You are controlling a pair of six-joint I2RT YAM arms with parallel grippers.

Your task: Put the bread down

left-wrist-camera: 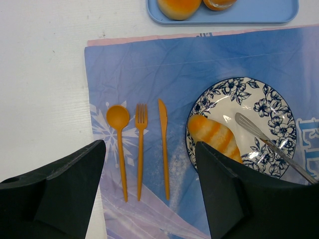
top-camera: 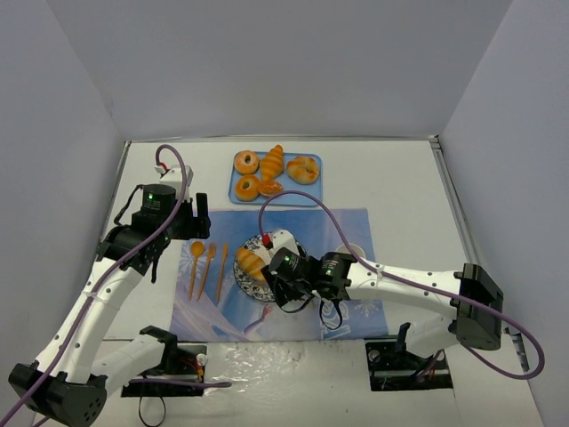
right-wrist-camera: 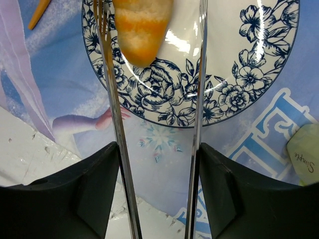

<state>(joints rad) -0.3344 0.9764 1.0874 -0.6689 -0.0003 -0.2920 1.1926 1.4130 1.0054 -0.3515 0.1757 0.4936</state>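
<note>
– On the blue-and-white flowered china plate (right-wrist-camera: 239, 74), toward its left side, lies the golden striped bread roll (right-wrist-camera: 142, 25). What could spoil things from here?

– The long steel tongs (right-wrist-camera: 112, 99). Their two blades flank the roll's tip, and the left blade runs just beside the crust; I cannot tell whether it touches. If the arm pulls away crookedly, I judge that blade could catch the roll and drag it over the rim onto the pale blue snowflake placemat (left-wrist-camera: 199, 59). A blade scraping the china could also shift the plate.

– And the right pincer (right-wrist-camera: 158, 149)?

– Clamped around the tongs' shafts, one dark finger outside each blade. The blades themselves stand well apart, so nothing is squeezed between them.

– The left pincer (left-wrist-camera: 150, 149)?

– Spread wide and holding nothing, hanging above the orange plastic spoon (left-wrist-camera: 118, 119), fork (left-wrist-camera: 141, 114) and knife (left-wrist-camera: 162, 114), which lie in a row just left of the plate.

– So the bread looks placed?

– I'd say so; withdrawing cleanly seems to remain.
</note>
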